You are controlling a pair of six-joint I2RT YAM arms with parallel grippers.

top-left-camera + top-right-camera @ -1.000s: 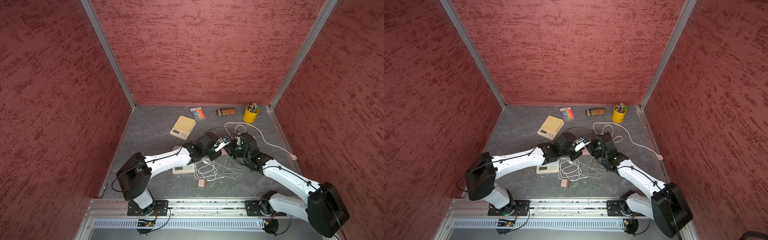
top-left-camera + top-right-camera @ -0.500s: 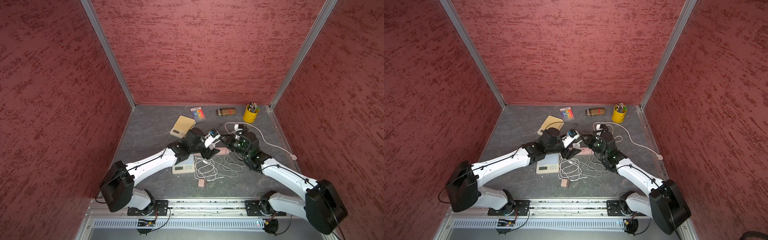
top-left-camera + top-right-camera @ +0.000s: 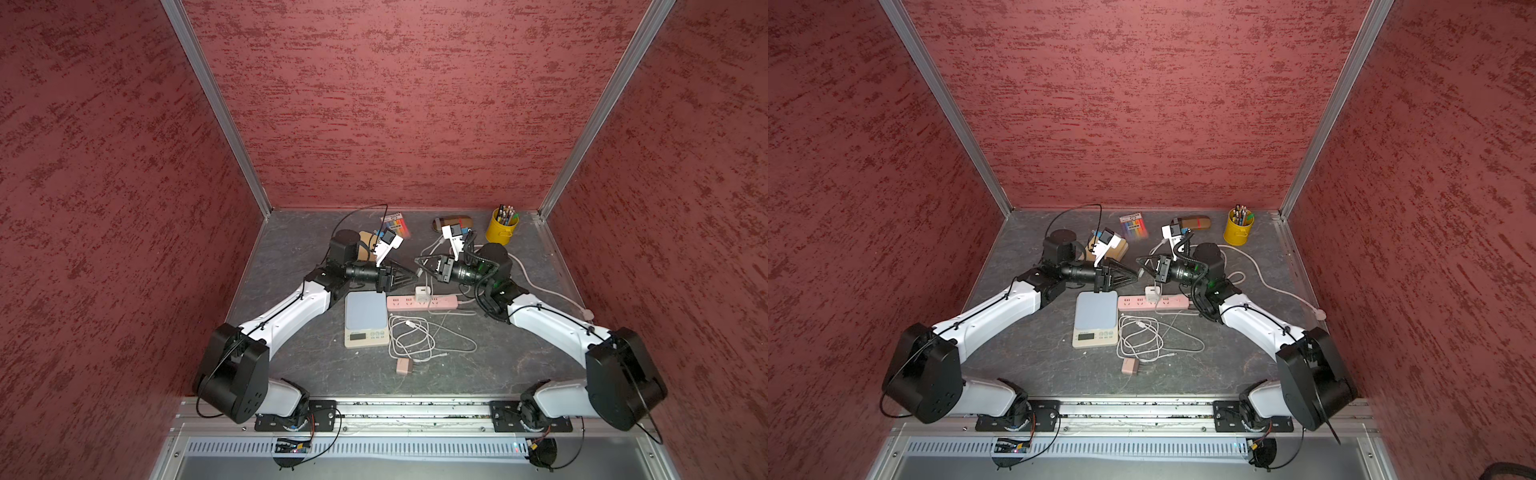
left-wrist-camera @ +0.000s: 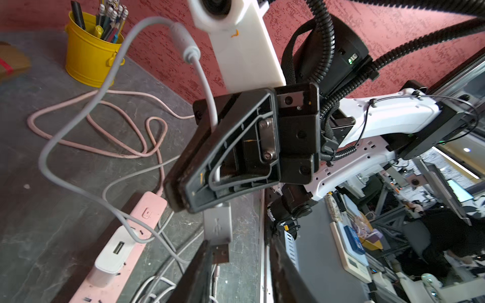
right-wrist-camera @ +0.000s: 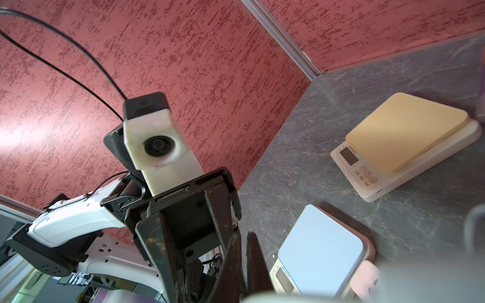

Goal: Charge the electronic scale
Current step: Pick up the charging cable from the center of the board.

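Mid-air handover | My right gripper pinches the grey cable, its USB plug dangling; my left gripper, fingers part-spread, should square to the plug's casing and close gently before any release | In a top view the blue-topped scale lies flat near 7 o'clock of my left fingertips, apart; plug just beside them.

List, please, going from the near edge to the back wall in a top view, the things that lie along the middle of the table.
pink plug adapter → coiled white cable → pink power strip → pack of colour cards
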